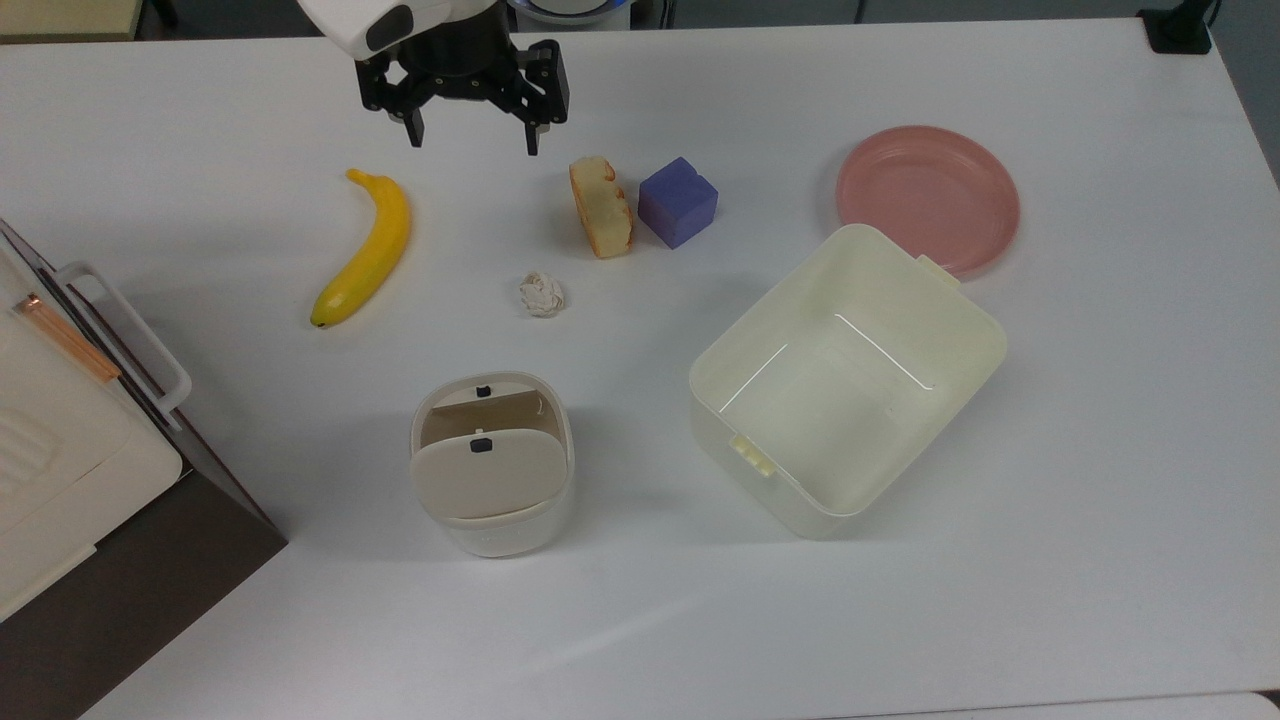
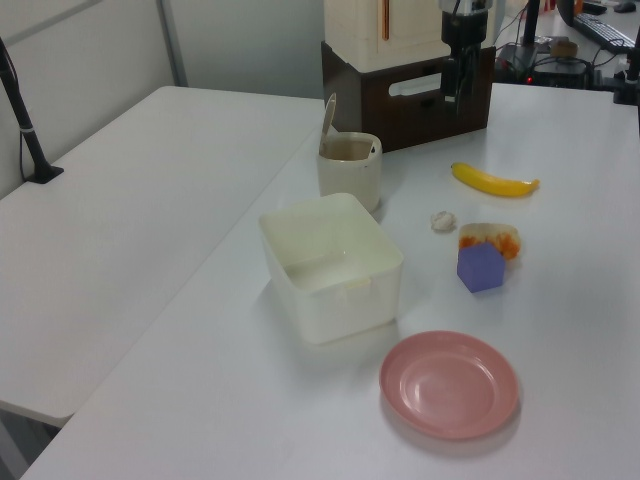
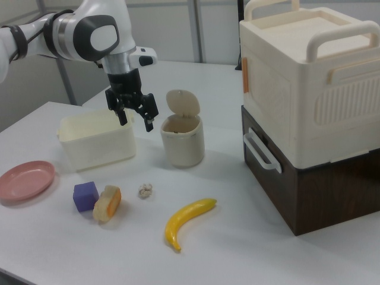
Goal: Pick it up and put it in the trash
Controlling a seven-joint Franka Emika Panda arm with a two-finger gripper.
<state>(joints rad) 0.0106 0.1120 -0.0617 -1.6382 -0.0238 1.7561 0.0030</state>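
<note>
**Paper ball untouched, hand raised and empty**

The hand [image 1: 472, 128] hangs above the table [image 1: 1000, 600] with its fingers spread wide — nothing between them. The paper ball [image 1: 541, 295] lies on the table, well apart from the hand, between the banana [image 1: 368, 250] and the bread slice [image 1: 601, 207]. The trash bin [image 1: 492, 462] stands near the ball — flap lid tilted up, mouth exposed.

Overhead plus two opposing side angles
</note>
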